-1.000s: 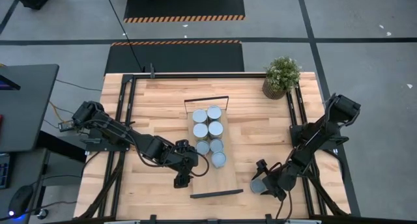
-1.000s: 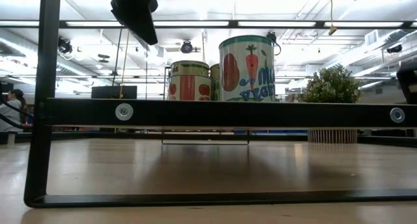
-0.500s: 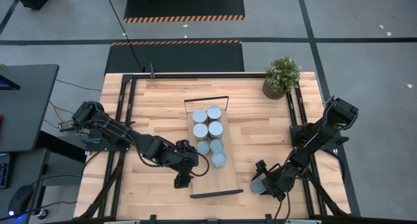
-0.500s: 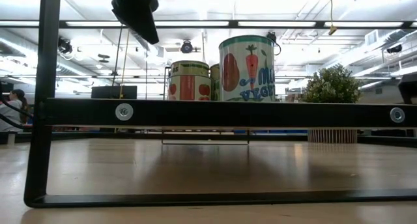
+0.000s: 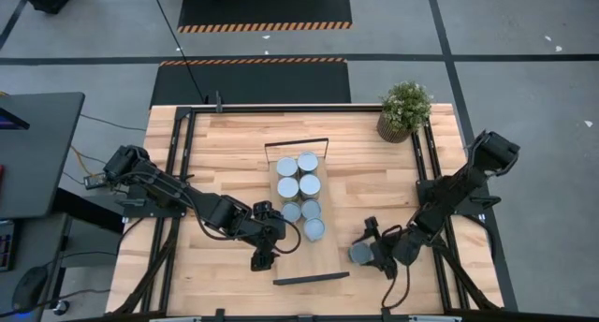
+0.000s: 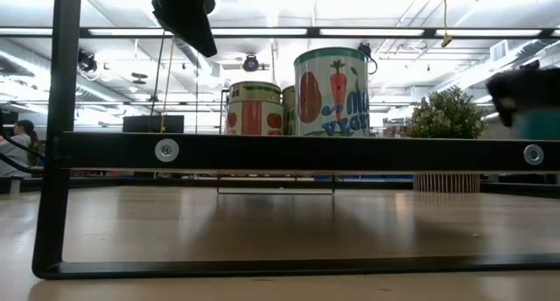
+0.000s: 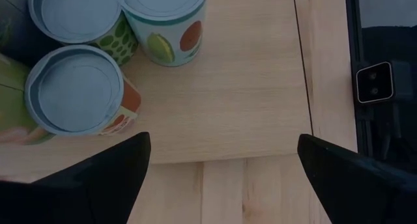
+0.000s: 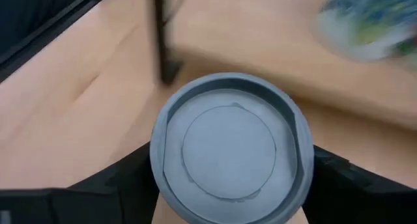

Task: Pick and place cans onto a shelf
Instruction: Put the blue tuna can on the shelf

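The can (image 5: 362, 255) sits pinched in your right gripper (image 5: 368, 254), at 3 o'clock of the shelf (image 5: 323, 238), lifted for placing. Your left gripper (image 5: 261, 259) waits, fingers spread, at the shelf's 9 o'clock edge.

A can (image 8: 229, 147) with a pale blue-grey round top fills the middle of the right wrist view, clasped on both sides by the right gripper (image 8: 228, 185), whose dark fingers (image 8: 120, 178) press against its rim. Beyond the can lies the light-wood shelf (image 8: 260, 38), with its thin black end frame (image 8: 159, 35) standing up just past the can's far edge. Farther along the shelf from the can, a second can (image 8: 368, 22) shows as a blurred patch of blue and green.
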You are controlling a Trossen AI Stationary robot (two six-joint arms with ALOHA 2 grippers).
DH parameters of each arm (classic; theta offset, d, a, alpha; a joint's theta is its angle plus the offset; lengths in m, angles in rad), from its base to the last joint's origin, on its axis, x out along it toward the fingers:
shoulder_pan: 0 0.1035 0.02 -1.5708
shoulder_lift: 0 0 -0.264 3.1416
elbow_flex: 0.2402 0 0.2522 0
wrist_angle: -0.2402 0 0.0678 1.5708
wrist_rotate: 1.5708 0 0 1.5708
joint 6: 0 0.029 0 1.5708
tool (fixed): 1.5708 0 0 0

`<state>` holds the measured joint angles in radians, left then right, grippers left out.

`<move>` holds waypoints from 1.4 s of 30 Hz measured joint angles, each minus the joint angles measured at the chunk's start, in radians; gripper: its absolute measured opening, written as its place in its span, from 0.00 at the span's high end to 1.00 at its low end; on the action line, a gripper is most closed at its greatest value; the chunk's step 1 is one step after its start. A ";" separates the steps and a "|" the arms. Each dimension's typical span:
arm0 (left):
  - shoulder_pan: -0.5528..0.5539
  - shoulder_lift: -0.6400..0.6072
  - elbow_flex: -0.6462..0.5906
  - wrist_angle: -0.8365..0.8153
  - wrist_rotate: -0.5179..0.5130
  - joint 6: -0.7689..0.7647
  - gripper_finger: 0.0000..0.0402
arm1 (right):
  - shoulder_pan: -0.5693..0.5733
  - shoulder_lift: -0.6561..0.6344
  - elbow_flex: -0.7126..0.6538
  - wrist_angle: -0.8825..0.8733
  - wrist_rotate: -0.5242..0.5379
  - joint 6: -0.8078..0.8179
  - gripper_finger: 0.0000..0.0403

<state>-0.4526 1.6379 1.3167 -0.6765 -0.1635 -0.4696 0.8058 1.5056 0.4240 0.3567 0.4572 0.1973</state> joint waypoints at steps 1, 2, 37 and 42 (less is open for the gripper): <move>0.000 0.000 0.000 0.000 0.000 0.000 0.02 | -0.013 -0.012 0.000 -0.001 0.015 -0.014 0.26; 0.000 0.000 0.000 0.000 0.000 0.000 0.02 | -0.027 -0.020 0.000 0.002 0.018 -0.028 0.24; -0.002 0.000 0.000 0.015 -0.035 0.009 0.02 | -0.277 0.197 0.111 0.383 -0.289 -0.332 0.20; -0.002 0.000 0.000 0.022 -0.035 0.009 0.02 | -0.288 0.197 0.111 0.363 -0.322 -0.333 0.15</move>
<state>-0.4541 1.6379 1.3167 -0.6549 -0.1986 -0.4603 0.5174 1.7027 0.5354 0.7199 0.1349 -0.1352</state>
